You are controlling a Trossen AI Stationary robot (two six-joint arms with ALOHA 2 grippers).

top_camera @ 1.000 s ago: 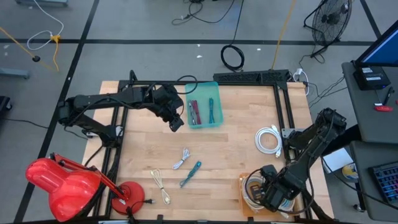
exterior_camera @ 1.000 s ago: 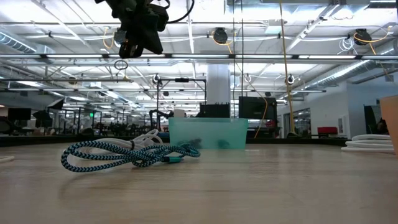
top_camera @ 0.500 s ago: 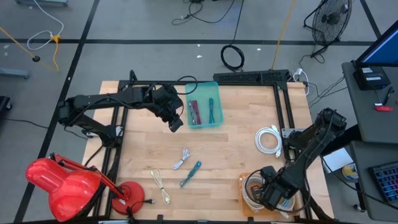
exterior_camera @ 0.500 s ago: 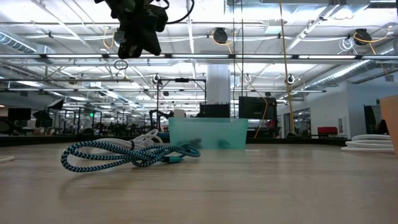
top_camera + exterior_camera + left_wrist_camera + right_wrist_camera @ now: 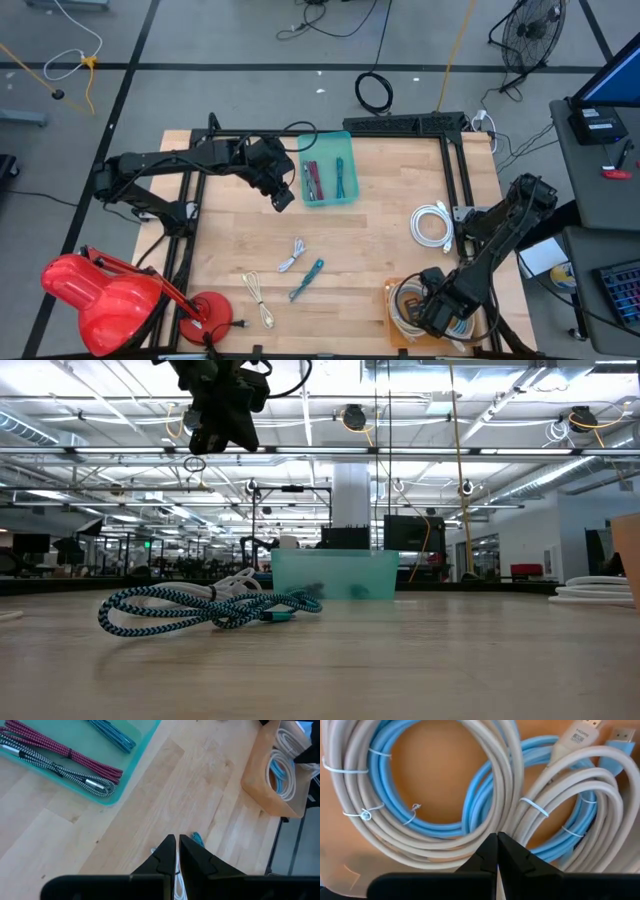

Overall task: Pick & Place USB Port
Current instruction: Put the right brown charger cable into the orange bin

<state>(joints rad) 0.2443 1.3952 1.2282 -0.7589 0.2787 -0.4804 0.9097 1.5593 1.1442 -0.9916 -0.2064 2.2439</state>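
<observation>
Several bundled cables lie on the wooden table: a white one [image 5: 291, 257], a teal braided one [image 5: 306, 278] [image 5: 200, 608] and a beige one [image 5: 258, 298]. A teal tray [image 5: 345, 195] [image 5: 330, 575] holds a red cable, a black-and-white cable [image 5: 60, 770] and a teal cable. My left gripper [image 5: 283, 196] [image 5: 205, 440] [image 5: 177, 845] hangs shut high above the table, just left of the tray. My right gripper [image 5: 430, 310] [image 5: 497, 845] is shut and points down over the coiled grey and blue cables [image 5: 435, 815] in a plastic box [image 5: 392, 325]. My right gripper points down from above over the coiled cables in the box. Whether its shut fingertips touch them, I cannot tell.
A coil of white cable [image 5: 432, 223] [image 5: 600, 592] lies near the table's right edge. A red desk lamp [image 5: 100, 295] stands at the near left corner. Black frame rails [image 5: 460, 170] run along the table's sides. Bare wood lies between the tray and the loose cables.
</observation>
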